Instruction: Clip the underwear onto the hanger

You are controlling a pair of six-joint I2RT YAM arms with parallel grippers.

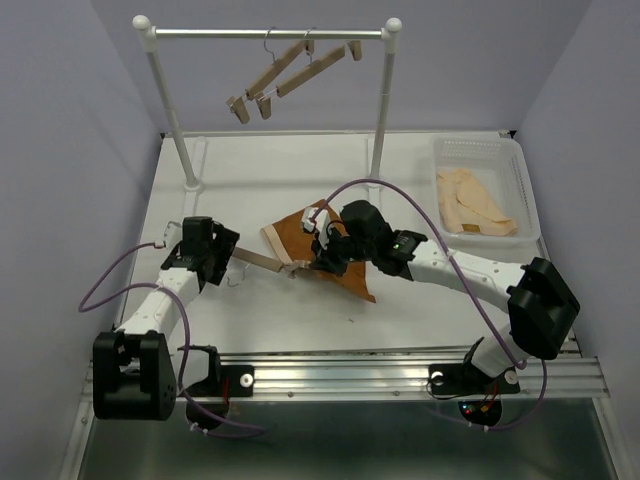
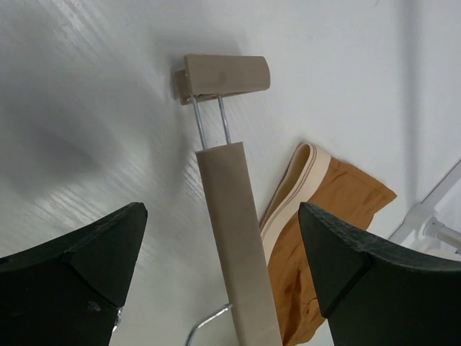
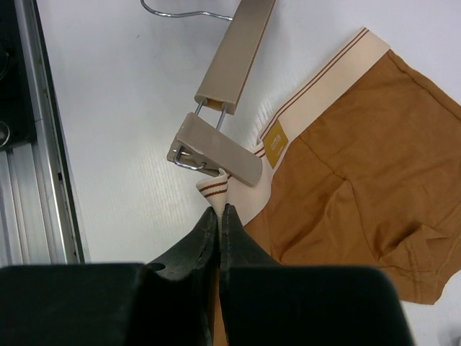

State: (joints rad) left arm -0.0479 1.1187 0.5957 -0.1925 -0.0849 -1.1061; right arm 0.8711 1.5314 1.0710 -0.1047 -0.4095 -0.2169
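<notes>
rust-brown underwear [image 3: 346, 158] waistband pinched in right fingers [image 3: 205, 238]; left fingers [image 2: 94, 252] spread, straddling hanger [image 2: 230, 216].

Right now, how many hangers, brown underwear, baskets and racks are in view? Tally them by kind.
Hangers: 3
Underwear: 1
Basket: 1
Rack: 1
Total: 6

Between the left gripper's [image 2: 222, 216] wide-apart fingers [image 2: 86, 267], the hanger [image 2: 229, 173], underwear [image 2: 324, 216] just beside it.
</notes>
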